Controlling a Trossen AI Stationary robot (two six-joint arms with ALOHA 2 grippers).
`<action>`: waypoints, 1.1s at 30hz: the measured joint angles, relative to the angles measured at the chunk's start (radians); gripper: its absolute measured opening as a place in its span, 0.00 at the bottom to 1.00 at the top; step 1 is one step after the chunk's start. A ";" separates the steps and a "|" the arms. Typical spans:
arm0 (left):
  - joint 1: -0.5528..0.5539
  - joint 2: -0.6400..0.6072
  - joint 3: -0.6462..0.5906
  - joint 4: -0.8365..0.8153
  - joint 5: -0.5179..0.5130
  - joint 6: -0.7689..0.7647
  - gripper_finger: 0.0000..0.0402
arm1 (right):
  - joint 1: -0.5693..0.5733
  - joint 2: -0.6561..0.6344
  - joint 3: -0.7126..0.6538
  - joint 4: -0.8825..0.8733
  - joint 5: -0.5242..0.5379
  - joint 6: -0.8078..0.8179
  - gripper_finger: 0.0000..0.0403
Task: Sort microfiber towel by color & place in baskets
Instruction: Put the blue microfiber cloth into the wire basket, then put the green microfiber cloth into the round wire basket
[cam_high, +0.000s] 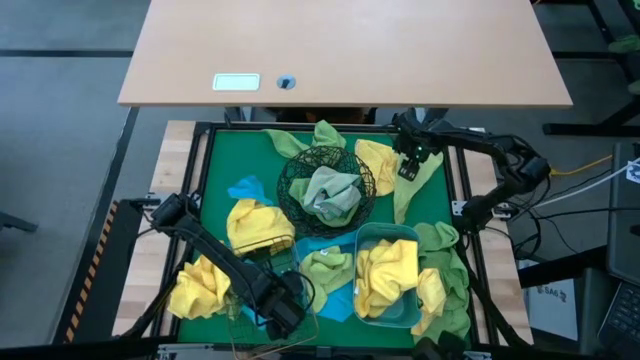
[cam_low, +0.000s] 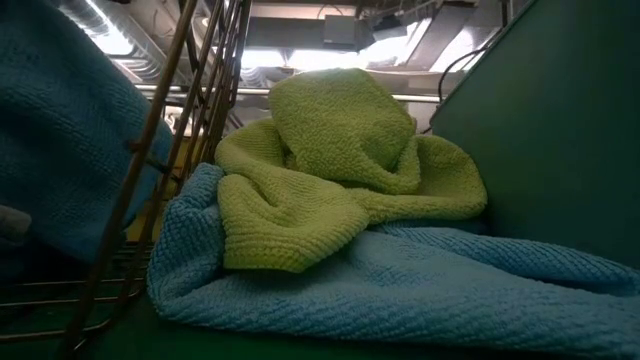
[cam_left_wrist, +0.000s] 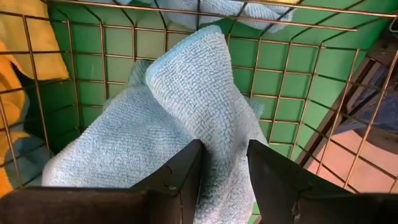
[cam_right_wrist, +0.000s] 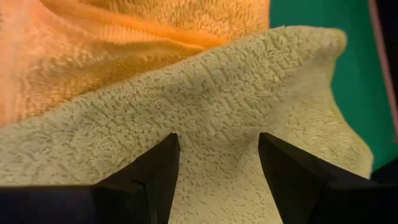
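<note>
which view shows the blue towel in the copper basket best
The left wrist view: the blue towel fills the frame, lying inside the copper wire basket just beyond the open left end effector. The high view hides it under the left arm. The low view shows a large part of it at the left, through the wires; the right wrist view shows none.

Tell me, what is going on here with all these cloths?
Two robot arms are sorting coloured cloths into baskets. The left gripper is over the copper wire basket at the table's near edge, fingers apart around a blue cloth lying inside it. The right gripper, open, is down over a light green cloth beside a yellow one at the far right. The black mesh bowl holds green cloths, the plastic tub yellow ones.
</note>
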 joint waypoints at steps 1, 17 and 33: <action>0.000 0.000 0.000 0.000 0.000 0.001 0.31 | 0.000 0.009 0.000 0.000 0.000 0.000 0.54; -0.014 0.000 0.000 -0.003 0.001 0.028 0.31 | 0.000 0.049 0.000 -0.002 -0.010 -0.003 0.10; -0.042 -0.151 0.000 -0.032 -0.074 -0.007 0.31 | 0.001 0.048 0.206 -0.303 -0.010 -0.012 0.02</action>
